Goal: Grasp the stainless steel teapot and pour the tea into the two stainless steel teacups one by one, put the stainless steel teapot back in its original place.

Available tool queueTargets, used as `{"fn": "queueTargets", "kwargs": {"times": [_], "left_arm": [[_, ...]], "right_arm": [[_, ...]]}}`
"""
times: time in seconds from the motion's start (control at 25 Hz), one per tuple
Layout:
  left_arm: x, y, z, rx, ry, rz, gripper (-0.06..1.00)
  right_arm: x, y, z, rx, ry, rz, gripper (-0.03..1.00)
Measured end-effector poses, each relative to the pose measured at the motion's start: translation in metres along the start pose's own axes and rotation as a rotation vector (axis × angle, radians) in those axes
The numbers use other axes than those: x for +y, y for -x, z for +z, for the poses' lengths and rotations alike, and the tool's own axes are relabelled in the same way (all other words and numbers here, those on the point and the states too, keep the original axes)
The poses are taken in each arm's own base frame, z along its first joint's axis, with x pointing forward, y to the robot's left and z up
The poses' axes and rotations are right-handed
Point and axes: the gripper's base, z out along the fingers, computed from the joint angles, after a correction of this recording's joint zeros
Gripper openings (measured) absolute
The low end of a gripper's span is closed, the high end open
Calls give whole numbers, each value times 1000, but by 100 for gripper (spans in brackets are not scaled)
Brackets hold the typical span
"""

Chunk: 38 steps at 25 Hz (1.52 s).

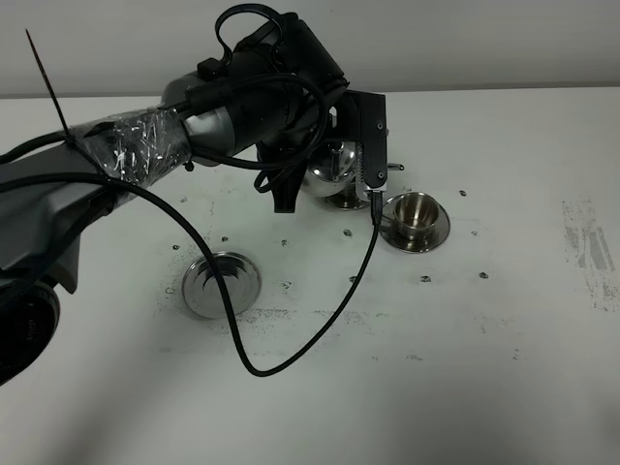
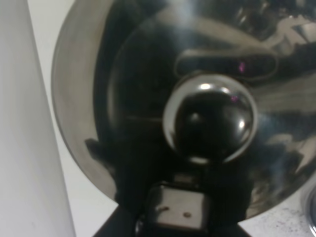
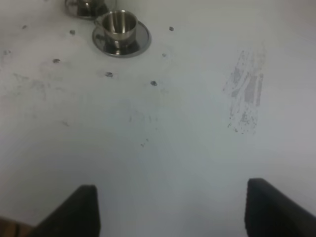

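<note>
left gripper: clamped on big shiny steel teapot, up above one small steel cup | right gripper: jaws wide apart | flat round steel coaster: well apart from teapot

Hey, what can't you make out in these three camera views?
Exterior high view: the shiny stainless steel teapot is mostly hidden by the black left arm; spout and any tea are unseen.
Same view: the small steel teacup beneath it is largely covered by the teapot; contents unclear.
Left wrist view: the teapot's lid fills the blurred frame, hiding the grip.
Right wrist view: that teacup is cut off by the picture's edge.
</note>
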Motion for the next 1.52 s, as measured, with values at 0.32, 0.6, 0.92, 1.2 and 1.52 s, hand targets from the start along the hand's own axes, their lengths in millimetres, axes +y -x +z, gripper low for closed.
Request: {"fn": "queueTargets", "kwargs": {"times": [0.32,0.6,0.92,1.2,1.52], "left_arm": [[-4,4,10,12,-8,34,17],[-3,11,12,38,25,70,17],[-4,20,9,58,62,112,17],[-3,22,7,80,92,141,17],[-7,27,4,77,91,135,17]], "right_arm": [[0,0,0,0,-5,-3,59],[0,0,0,0,-5,-3,59],[0,0,0,0,0,0,59],[0,0,0,0,0,0,59],[0,0,0,0,0,0,59]]}}
